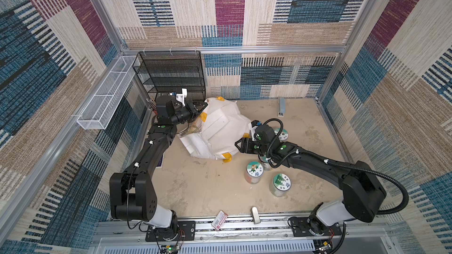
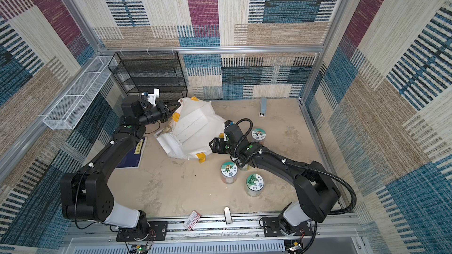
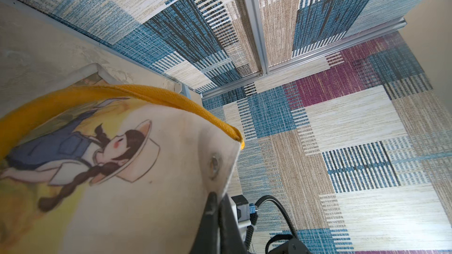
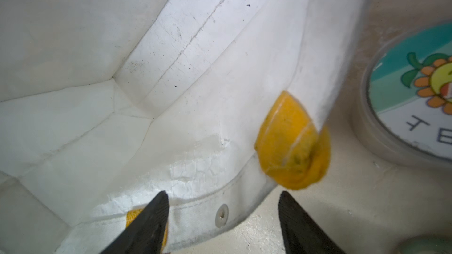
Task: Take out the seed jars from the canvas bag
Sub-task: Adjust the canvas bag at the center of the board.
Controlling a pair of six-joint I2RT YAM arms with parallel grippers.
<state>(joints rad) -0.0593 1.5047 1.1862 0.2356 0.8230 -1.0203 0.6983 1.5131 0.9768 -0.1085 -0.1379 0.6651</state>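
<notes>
The canvas bag (image 1: 220, 123) lies slumped on its side in the middle of the table (image 1: 195, 191), with its white lining facing up in both top views. The left gripper (image 1: 203, 105) is clamped on the bag's rim at the far corner, just beside a yellow handle (image 3: 171, 96), and the fabric is pinched between its fingers (image 3: 212, 213). The right gripper (image 4: 223, 199) sits at the bag's near rim with its jaws apart and grips nothing. In the right wrist view the rim runs between the two fingers. Four seed jars stand upright on the table outside the bag, on the robot's right: the near jar (image 1: 281, 181), the middle jar (image 1: 254, 169) just beside it, one partly hidden under the right arm, and the far jar (image 1: 281, 134) behind the right arm.
</notes>
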